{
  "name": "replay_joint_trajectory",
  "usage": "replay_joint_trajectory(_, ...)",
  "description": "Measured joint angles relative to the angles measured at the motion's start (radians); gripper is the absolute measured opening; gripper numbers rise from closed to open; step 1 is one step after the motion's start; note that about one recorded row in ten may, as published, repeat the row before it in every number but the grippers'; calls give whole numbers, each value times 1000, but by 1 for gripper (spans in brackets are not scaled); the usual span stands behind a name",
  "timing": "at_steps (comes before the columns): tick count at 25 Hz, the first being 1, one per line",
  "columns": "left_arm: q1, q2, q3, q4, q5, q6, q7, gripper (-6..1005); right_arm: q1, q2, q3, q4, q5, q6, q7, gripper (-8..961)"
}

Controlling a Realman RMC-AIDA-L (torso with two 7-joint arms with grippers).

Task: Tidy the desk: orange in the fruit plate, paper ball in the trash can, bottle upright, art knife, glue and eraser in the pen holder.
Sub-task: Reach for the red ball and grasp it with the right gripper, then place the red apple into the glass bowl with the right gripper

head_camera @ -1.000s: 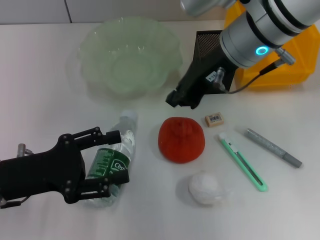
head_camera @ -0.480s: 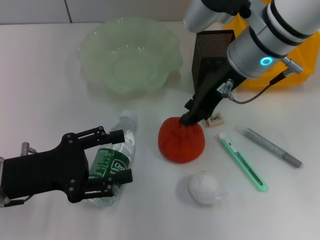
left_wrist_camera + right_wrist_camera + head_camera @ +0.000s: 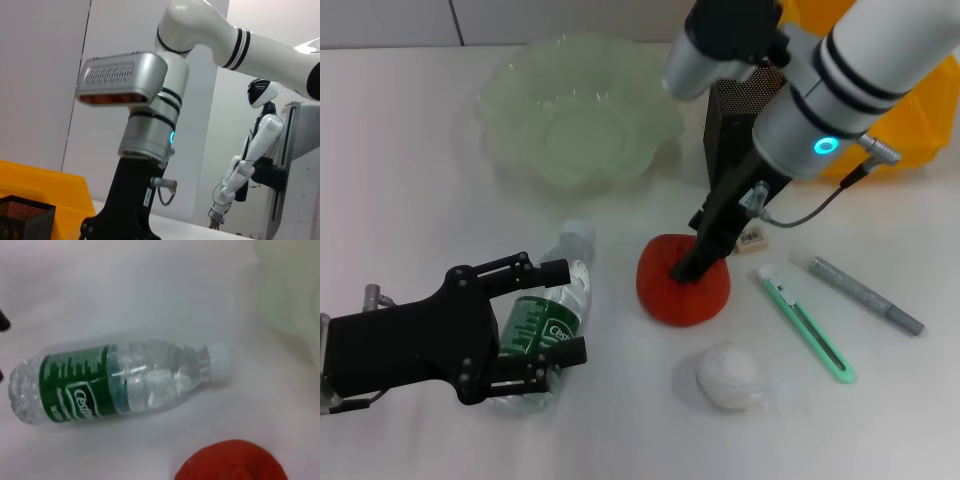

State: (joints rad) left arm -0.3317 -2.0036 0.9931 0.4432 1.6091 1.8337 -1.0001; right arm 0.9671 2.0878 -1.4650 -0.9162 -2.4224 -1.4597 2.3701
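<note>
The orange (image 3: 660, 292) lies mid-table; it also shows in the right wrist view (image 3: 231, 463). My right gripper (image 3: 686, 268) is down on its top. The clear bottle (image 3: 548, 318) with a green label lies on its side, also in the right wrist view (image 3: 115, 382). My left gripper (image 3: 556, 312) is open, held level well above it. The white paper ball (image 3: 730, 376), green art knife (image 3: 806, 323), grey glue stick (image 3: 866, 296) and eraser (image 3: 752, 238) lie on the table to the right.
The pale green fruit plate (image 3: 570, 130) stands at the back. The black mesh pen holder (image 3: 725, 130) and the yellow trash can (image 3: 918, 112) are at the back right, partly behind my right arm. The left wrist view shows the right arm (image 3: 150, 125).
My right gripper has moved from beside the pen holder down and toward me onto the top of the orange. The left gripper has stayed above the bottle.
</note>
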Motion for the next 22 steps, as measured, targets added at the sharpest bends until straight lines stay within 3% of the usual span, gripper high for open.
replay_joint_trajectory(3,1,0,0,-1,0,-7,0,796,12,2,-31,43,1,28,0,751)
replay_joint_trajectory(8,3,0,2,-1,1,-21,0,796,9,4,-69,49,10,48,-1,745)
replay_joint_trajectory(14,8,-1,7,-3,2,-25,0,796,6,4,-75,48,19,51,-2,574)
replay_joint_trajectory(19,10,0,5,-3,2,-20,0,796,5,5,-72,41,19,47,-4,333)
replay_joint_trajectory(22,10,0,6,-3,2,-19,0,796,1,2,-66,24,19,38,-4,302)
